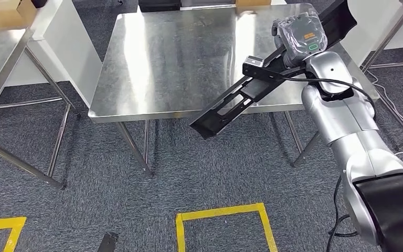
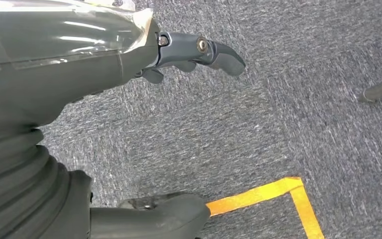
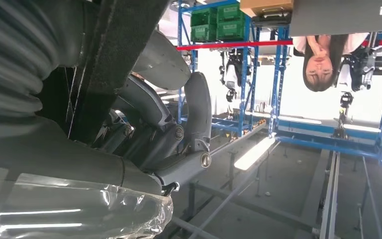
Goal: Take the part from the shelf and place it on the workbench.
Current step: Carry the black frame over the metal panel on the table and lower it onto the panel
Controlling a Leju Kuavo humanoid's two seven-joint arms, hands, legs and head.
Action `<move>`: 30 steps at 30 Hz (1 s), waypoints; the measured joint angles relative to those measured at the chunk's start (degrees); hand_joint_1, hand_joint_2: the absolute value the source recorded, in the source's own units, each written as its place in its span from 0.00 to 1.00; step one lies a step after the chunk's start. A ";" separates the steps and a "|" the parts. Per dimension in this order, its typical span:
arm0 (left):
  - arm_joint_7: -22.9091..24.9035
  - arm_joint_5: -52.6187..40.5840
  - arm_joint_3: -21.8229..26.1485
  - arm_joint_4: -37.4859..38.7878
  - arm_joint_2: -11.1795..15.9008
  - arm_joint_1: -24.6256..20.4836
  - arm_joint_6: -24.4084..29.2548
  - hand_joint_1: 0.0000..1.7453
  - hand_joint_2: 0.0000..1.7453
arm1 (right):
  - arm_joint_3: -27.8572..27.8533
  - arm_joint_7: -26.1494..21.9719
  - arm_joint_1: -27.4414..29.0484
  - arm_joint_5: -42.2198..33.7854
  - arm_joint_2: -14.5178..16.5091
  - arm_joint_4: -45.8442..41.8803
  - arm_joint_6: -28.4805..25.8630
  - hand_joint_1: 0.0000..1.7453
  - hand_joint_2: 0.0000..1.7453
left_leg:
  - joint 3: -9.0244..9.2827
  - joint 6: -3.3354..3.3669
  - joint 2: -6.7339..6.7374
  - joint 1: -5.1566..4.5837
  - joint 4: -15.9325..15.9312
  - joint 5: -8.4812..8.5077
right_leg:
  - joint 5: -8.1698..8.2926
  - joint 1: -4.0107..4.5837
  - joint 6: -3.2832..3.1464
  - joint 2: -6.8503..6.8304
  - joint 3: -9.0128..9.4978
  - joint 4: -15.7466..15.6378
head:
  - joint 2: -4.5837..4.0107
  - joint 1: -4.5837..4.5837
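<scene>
R hand point(image 1: 300, 38) grips the long black part point(image 1: 252, 92) mid-length, fingers point(image 3: 154, 119) wrapped round it. Part's tilted, low end hanging off the workbench point(image 1: 152, 68) front edge, high end over its right edge. L hand point(image 2: 194, 52) holds nothing, fingers loosely curled above carpet.

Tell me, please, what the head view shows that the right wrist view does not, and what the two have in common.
The head view alone shows the steel workbench, the grey carpet with yellow floor tape, and the full length of the black part. The right wrist view alone shows blue shelving with green crates and a person. Both show the right hand holding the long black part.
</scene>
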 joint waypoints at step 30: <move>0.05 -0.56 0.69 0.02 -0.72 0.28 -0.06 0.00 1.00 | 1.22 0.27 -3.77 0.44 -2.60 6.69 -0.51 1.00 1.00 | -0.56 -0.14 -0.06 0.21 4.66 -4.65 | 2.00 -0.80 0.88 0.15 -1.89 -0.59 | 0.00 -0.12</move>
